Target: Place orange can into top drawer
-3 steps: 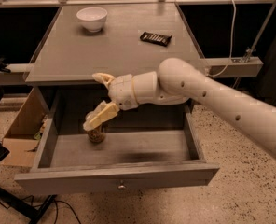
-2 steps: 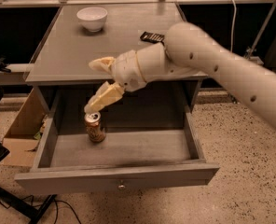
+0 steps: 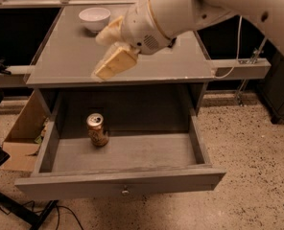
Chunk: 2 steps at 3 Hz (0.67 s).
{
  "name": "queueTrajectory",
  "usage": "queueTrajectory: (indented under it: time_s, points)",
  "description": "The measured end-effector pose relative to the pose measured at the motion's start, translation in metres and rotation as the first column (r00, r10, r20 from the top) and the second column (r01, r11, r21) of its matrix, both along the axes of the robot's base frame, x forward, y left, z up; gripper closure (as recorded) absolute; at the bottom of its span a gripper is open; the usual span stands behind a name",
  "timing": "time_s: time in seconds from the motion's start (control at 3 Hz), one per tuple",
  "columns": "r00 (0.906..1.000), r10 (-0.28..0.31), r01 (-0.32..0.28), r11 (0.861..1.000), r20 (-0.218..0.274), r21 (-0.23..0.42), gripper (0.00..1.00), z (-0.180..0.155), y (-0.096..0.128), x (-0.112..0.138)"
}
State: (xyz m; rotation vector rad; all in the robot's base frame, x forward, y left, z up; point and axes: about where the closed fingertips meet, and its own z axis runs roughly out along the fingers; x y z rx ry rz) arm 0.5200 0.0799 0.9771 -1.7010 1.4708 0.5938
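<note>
The orange can (image 3: 98,129) stands upright inside the open top drawer (image 3: 123,185), at the back left of its floor, silver top up. The drawer is pulled out, its front panel with a small round knob (image 3: 125,191) facing me. My gripper (image 3: 106,51) is above the tabletop, well above and apart from the can. Its two pale fingers (image 3: 114,63) are spread apart and hold nothing. The white arm reaches in from the upper right.
A white bowl (image 3: 94,18) sits at the back left of the grey tabletop (image 3: 65,56). The arm hides the tabletop's back right. A cardboard box (image 3: 18,138) lies on the floor to the left of the drawer. Dark stand legs cross the lower left floor.
My gripper has risen out of the drawer to above the tabletop. The can stays standing in the drawer.
</note>
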Motion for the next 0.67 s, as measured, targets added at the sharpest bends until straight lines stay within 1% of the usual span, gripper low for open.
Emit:
queueTrajectory:
  time_s: [0.33, 0.67]
  points:
    - [0.9582, -0.191, 0.208, 0.976, 0.213, -0.061, 0.01, 0.028, -0.046, 0.000]
    - [0.8847, -0.332, 0.363, 0.931, 0.328, -0.038, 0.00, 0.034, -0.089, 0.007]
